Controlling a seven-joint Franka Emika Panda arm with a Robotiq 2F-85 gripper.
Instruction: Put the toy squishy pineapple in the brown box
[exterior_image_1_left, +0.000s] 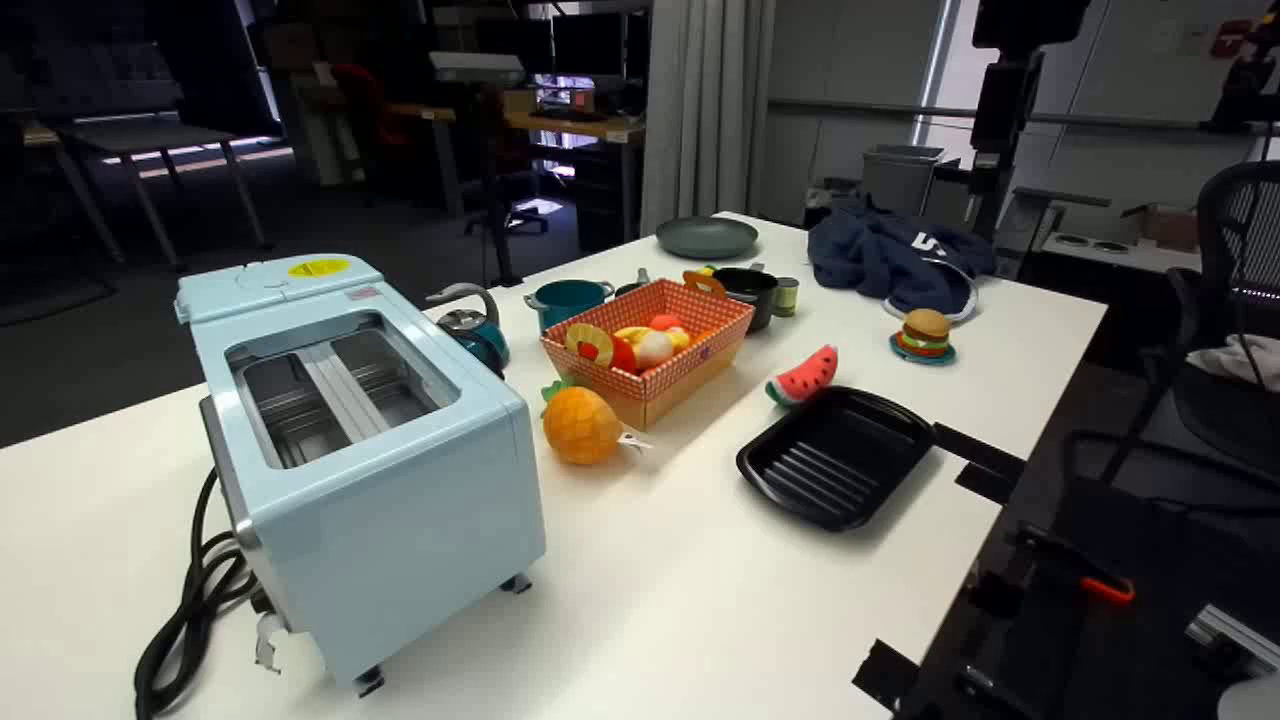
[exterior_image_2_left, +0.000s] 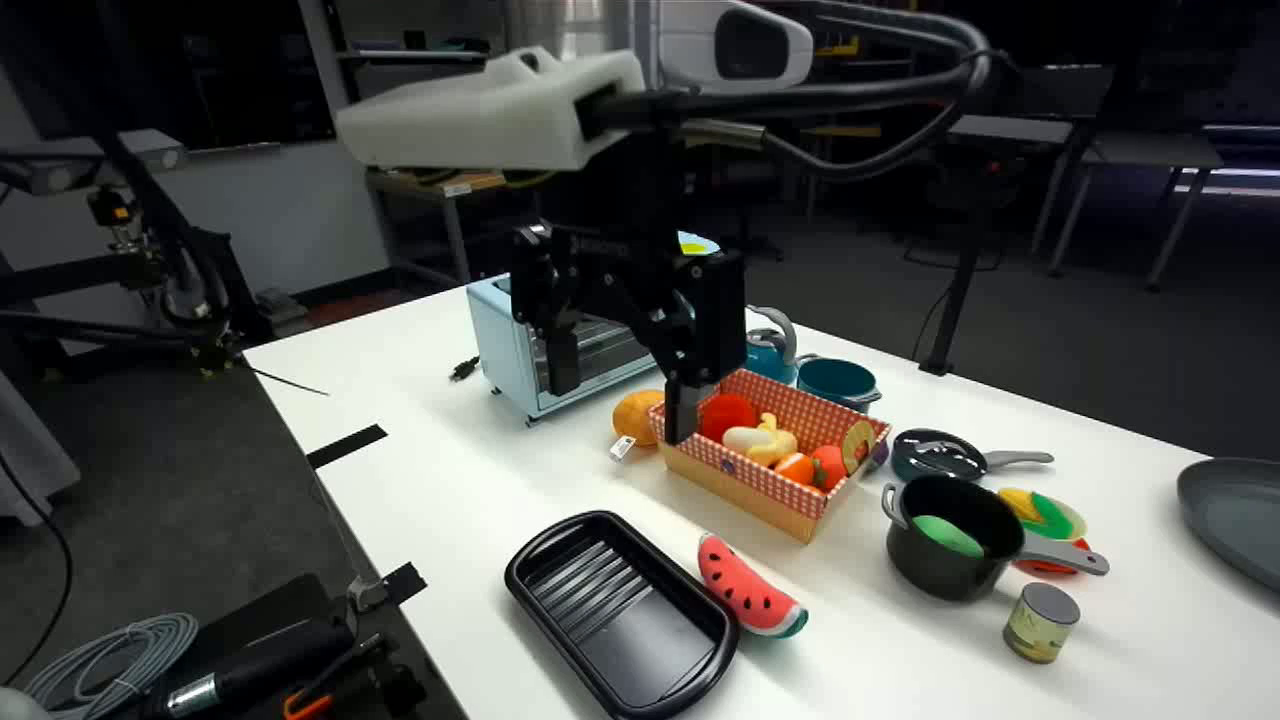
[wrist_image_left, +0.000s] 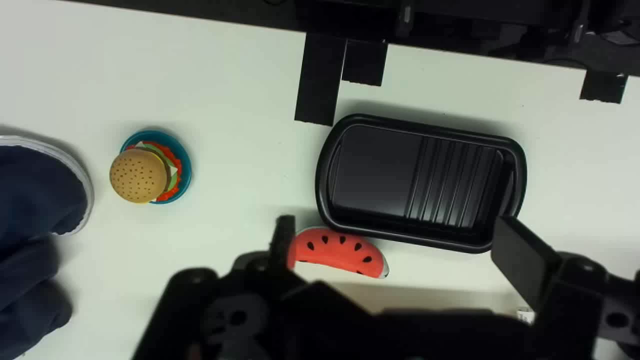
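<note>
The toy squishy pineapple lies on the white table beside the brown box, between it and the toaster. In an exterior view the pineapple is partly hidden by the brown box. The box has a red checked lining and holds several toy foods. My gripper is open and empty, above the table near the pineapple and the box's end. In the wrist view my gripper has its fingers wide apart; the pineapple is hidden there, with only a white tag showing by one finger.
The light-blue toaster stands beside the pineapple. A black grill pan and a toy watermelon slice lie in front of the box. A toy burger, a teal pot and a black pot stand around.
</note>
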